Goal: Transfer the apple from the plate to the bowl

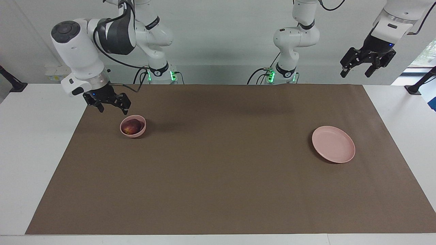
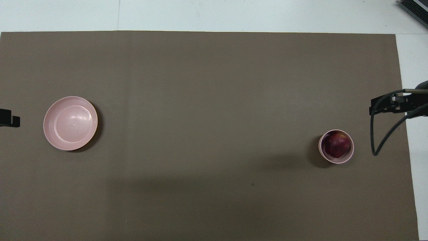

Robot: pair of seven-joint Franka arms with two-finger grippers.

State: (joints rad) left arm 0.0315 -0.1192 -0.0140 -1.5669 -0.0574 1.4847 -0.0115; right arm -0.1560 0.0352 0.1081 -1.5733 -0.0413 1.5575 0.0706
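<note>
One apple (image 1: 132, 127) in one bowl (image 1: 141, 131), one bare plate (image 1: 333, 144), two spread grippers, right gripper (image 1: 111, 107) beside bowl, left gripper (image 1: 356, 70) raised

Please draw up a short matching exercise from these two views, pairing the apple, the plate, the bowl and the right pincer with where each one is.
Column one:
1. apple
2. plate
3. bowl
4. right pincer

Column two:
A. bare, toward the left arm's end of the brown mat
B. in the air beside the bowl, open
C. inside the bowl
D. toward the right arm's end, holding fruit

Pairs: 1-C, 2-A, 3-D, 4-B
</note>
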